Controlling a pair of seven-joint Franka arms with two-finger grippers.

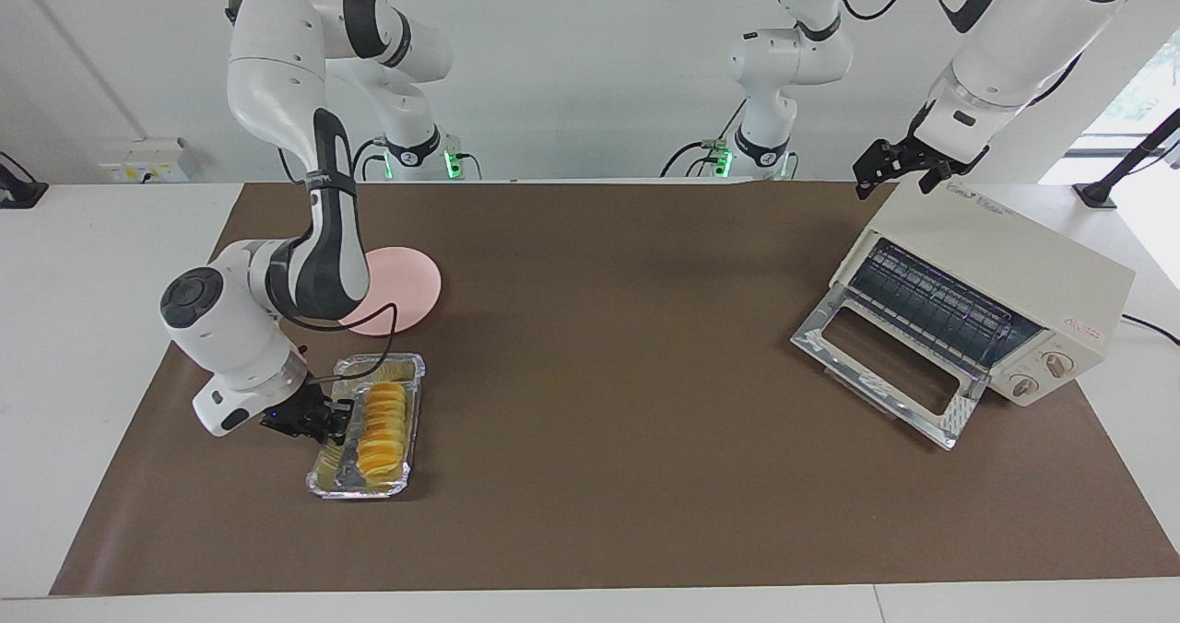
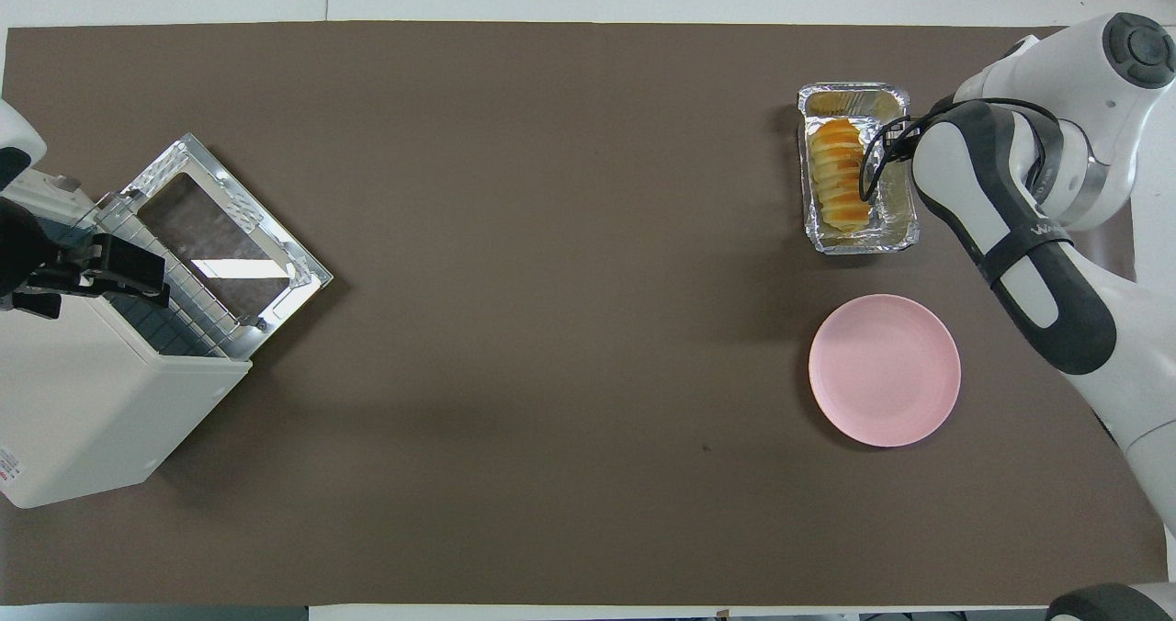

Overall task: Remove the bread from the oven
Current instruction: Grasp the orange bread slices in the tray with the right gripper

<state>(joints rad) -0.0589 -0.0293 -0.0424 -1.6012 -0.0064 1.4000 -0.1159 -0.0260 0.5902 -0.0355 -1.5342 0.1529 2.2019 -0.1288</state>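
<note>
My right gripper [image 1: 339, 423] is at the crinkled silver foil tray's [image 1: 403, 486] rim; golden ridged bread loaf [image 1: 383, 428] lies lengthwise in it, long axis running away from the robots. Left gripper [image 1: 899, 164], over the cream toaster oven [image 1: 1005, 264]: fully open.

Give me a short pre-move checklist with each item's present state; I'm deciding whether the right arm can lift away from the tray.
1. Bread out of the oven: ok, it lies in the foil tray at the right arm's end of the table.
2. Oven rack free of food: ok, only the bare wire rack shows through the open door.
3. Right gripper released: cannot tell; it is low at the tray's edge beside the bread.
4. Tray flat on the mat: ok.
5. Pink plate clear of the tray: ok, apart from it, nearer the robots.
6. Left gripper out of the way: ok, over the oven's top.
</note>
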